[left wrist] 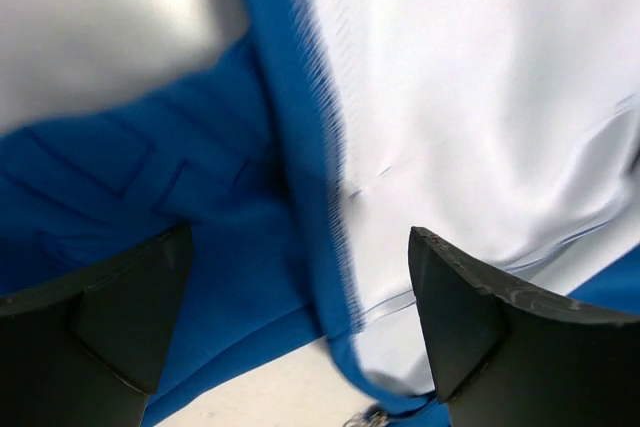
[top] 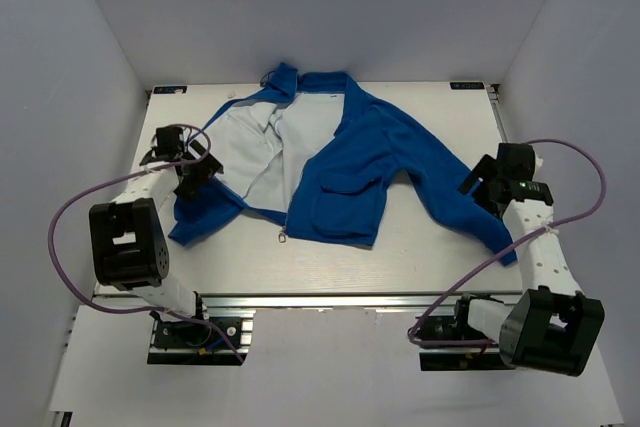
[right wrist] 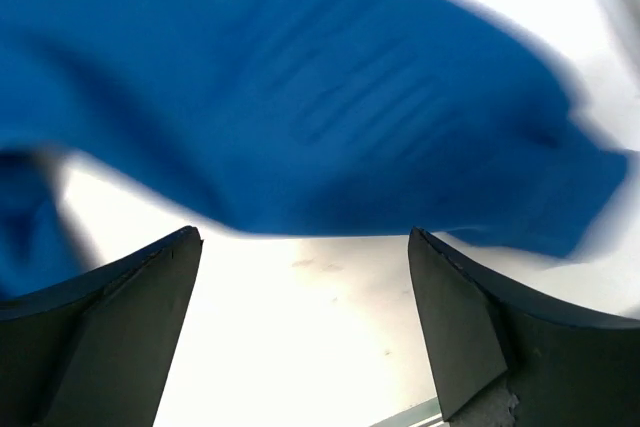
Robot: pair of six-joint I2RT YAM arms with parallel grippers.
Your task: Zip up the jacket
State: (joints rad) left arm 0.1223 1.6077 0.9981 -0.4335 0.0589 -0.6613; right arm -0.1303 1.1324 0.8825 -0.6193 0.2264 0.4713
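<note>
While the jacket lies open on the tabletop, the left hand and right hand are both spread, holding nothing | risk: soft cloth could bunch and the zipper sides miss each other.

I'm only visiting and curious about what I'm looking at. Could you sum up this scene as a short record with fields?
jacket: bright blue, spread on the table, front open, white lining showing
zipper: undone, pull near the bottom hem
left gripper: open, over the jacket's open front edge, holding nothing
right gripper: open, over a sleeve, holding nothing
zipping: not yet started
</note>
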